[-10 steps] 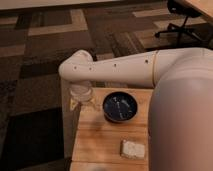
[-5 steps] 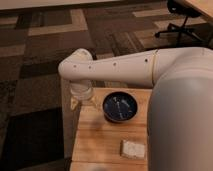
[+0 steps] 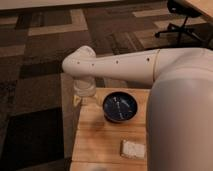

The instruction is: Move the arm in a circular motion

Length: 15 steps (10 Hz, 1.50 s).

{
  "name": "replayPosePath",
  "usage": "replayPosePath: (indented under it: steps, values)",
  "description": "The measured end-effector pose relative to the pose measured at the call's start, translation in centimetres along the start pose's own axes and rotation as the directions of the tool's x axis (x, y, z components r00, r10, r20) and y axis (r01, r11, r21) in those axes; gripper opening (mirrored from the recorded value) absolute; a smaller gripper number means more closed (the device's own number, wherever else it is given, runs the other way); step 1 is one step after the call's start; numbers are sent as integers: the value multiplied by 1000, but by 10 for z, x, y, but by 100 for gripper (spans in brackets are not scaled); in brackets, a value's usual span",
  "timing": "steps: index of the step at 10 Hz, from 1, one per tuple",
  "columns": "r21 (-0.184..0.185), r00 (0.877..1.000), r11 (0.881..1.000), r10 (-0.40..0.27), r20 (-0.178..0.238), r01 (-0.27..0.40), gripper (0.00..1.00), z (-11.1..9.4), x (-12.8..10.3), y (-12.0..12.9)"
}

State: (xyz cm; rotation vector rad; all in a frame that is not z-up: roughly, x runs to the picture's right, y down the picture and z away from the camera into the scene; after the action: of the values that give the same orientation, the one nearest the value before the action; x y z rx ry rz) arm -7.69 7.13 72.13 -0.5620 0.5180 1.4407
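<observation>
The cream-white tubular arm [image 3: 125, 67] reaches from the right edge across to the left, with small dark screw holes along it. Its rounded elbow [image 3: 80, 59] hangs over the table's back left corner. A wide upper segment [image 3: 180, 115] fills the right of the view. The gripper [image 3: 83, 95] hangs straight down from the elbow, well above the table's left back edge and left of the bowl. A tan tip shows at its lower end.
A small wooden table [image 3: 100, 140] holds a dark blue bowl [image 3: 120, 108] and a white spongy block [image 3: 133, 149]. Patterned brown carpet [image 3: 40, 90] surrounds it. An office chair base [image 3: 182, 22] and a desk corner stand at the back right.
The elbow and gripper have shifted slightly right and away, toward the back of the table. The bowl and block have not moved.
</observation>
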Motion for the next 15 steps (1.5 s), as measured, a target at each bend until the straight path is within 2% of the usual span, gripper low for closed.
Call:
replayPosePath:
  steps: [1,3,4,6,7,8,9,11,12,13,15]
  values:
    - [-4,1000,1000,12,-1,-12,65,3,-8,-17]
    - [-4,1000,1000,19,-2,-19,65,4,-12,-29]
    - [-4,1000,1000,27,2,-27,65,9,-22,-55]
    - [3,999,999,36,13,-36,65,10,-28,-78]
    - [34,998,998,56,29,-57,65,9,-29,-109]
    - [44,997,997,65,32,-66,65,7,-26,-119]
    - [65,995,994,85,45,-88,65,2,-16,-139]
    - [88,991,988,127,50,-131,65,-4,7,-163]
    - [116,982,976,177,60,-183,65,-13,37,-183]
    - [123,978,971,200,63,-206,65,-17,51,-188]
    - [141,961,951,267,68,-274,65,-29,101,-189]
